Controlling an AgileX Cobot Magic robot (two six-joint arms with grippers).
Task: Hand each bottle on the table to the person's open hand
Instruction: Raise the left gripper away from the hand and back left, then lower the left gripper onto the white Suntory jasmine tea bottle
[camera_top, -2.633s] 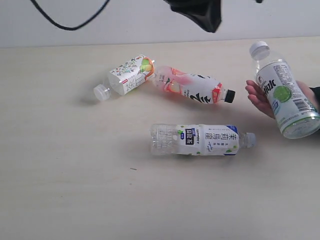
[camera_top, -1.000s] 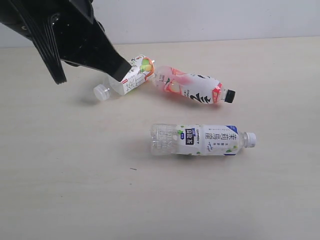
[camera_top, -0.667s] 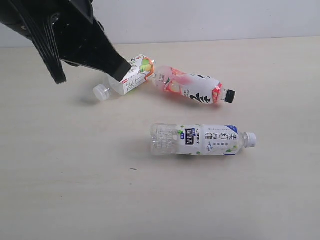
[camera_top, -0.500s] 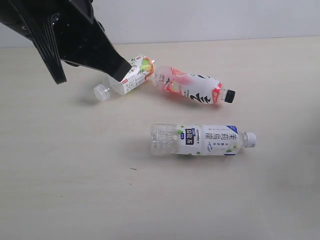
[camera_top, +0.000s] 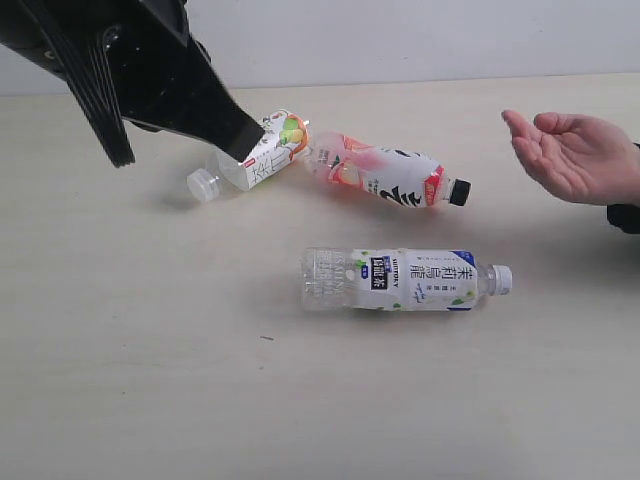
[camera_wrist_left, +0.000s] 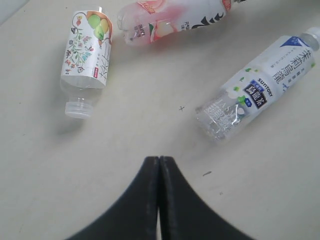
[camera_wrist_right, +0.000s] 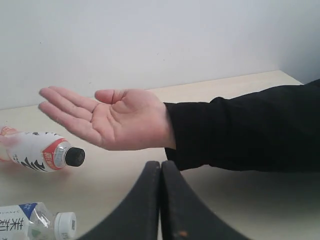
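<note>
Three bottles lie on their sides mid-table (camera_top: 150, 380), with broad pale wood-grain surface open toward the near edge and a plain wall (camera_top: 400, 35) behind. The white-blue bottle (camera_top: 405, 279) runs left to right, cap toward the person's open hand (camera_top: 570, 155), held palm-up at the right edge. The pink-peach bottle (camera_top: 385, 172) slants, black cap rightward; the white patterned bottle (camera_top: 258, 150) points its cap leftward, their bases almost meeting. The left end effector (camera_wrist_left: 159, 162) and right end effector (camera_wrist_right: 161, 166) are each pressed together, holding nothing.
</note>
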